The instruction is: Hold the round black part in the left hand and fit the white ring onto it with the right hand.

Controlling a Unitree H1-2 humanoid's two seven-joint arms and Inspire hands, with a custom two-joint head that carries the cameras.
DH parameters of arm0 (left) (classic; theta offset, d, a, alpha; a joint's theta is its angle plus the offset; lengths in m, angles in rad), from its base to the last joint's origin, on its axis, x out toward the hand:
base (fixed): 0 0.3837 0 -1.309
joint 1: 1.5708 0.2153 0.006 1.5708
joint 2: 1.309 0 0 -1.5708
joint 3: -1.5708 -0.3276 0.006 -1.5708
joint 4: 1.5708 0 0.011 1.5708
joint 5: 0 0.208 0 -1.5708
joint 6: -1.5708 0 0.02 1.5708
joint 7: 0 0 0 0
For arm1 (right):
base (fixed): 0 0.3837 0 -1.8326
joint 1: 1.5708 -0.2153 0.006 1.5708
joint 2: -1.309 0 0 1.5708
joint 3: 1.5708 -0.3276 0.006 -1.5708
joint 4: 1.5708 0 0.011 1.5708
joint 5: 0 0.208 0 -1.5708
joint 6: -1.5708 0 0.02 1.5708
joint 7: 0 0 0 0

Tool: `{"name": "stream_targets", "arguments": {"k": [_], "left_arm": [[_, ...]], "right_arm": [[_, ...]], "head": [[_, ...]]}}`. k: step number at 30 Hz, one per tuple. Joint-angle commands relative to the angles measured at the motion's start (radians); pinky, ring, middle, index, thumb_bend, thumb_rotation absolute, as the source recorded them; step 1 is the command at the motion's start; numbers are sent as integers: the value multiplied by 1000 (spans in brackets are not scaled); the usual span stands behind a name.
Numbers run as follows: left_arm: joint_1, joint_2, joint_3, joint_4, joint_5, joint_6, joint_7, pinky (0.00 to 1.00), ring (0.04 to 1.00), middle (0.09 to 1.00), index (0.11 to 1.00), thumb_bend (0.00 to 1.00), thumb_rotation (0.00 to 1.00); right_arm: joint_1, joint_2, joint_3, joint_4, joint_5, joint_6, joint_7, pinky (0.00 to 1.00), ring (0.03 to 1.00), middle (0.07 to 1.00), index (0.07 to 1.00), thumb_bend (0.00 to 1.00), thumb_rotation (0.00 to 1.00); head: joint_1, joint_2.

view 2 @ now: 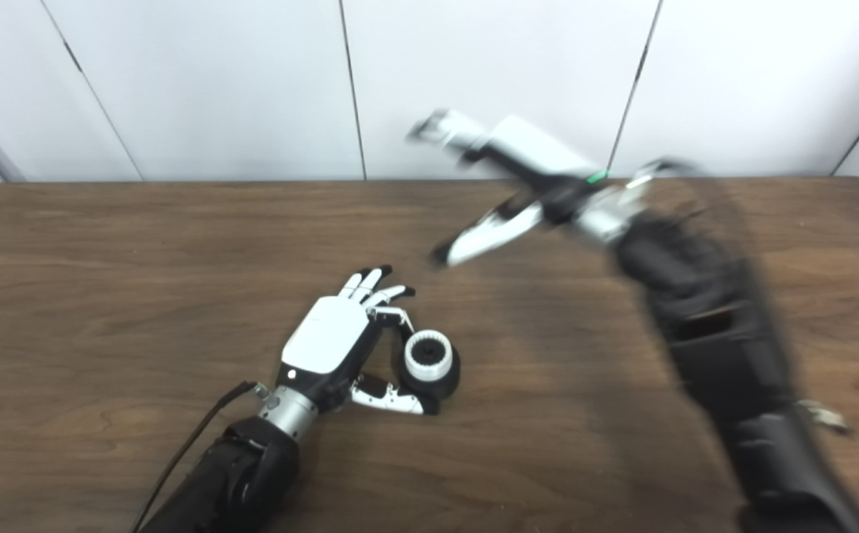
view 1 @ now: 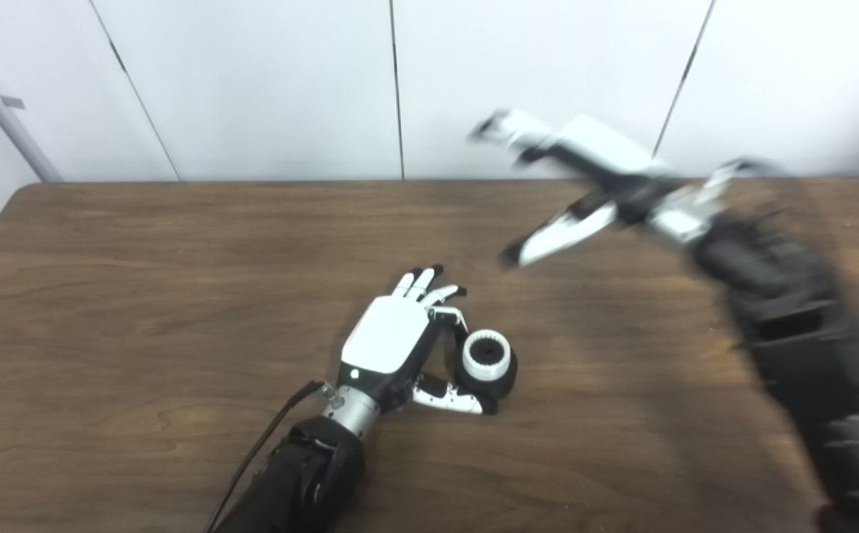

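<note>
While left hand pinches black part, right hand hovers.

White ring, black part

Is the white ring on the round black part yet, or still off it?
On: the white ring sits atop the round black part, which the left hand holds. The right hand is raised and empty.

One round black part, one white ring, two hands, left hand, right hand, one table
</note>
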Motion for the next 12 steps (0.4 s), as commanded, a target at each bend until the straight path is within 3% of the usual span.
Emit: {"name": "stream_targets", "arguments": {"k": [1, 5, 12], "left_arm": [[9, 3, -24, 63, 17, 4, -40, 1000, 992, 867, 479, 522, 52], [4, 4, -17, 79, 19, 12, -37, 1000, 1000, 873, 480, 523, 52], [-4, 5, -13, 109, 29, 21, -10, 1000, 996, 866, 480, 523, 52]], "right_arm": [[73, -11, -72, -69, 75, 46, -36, 797, 921, 911, 940, 914, 625], [242, -10, -175, -133, 150, 67, -96, 832, 992, 994, 958, 842, 627], [483, 30, -244, -153, 214, 7, -186, 826, 931, 976, 969, 748, 633]], "head": [[0, -7], [2, -20], [-1, -47]]}}
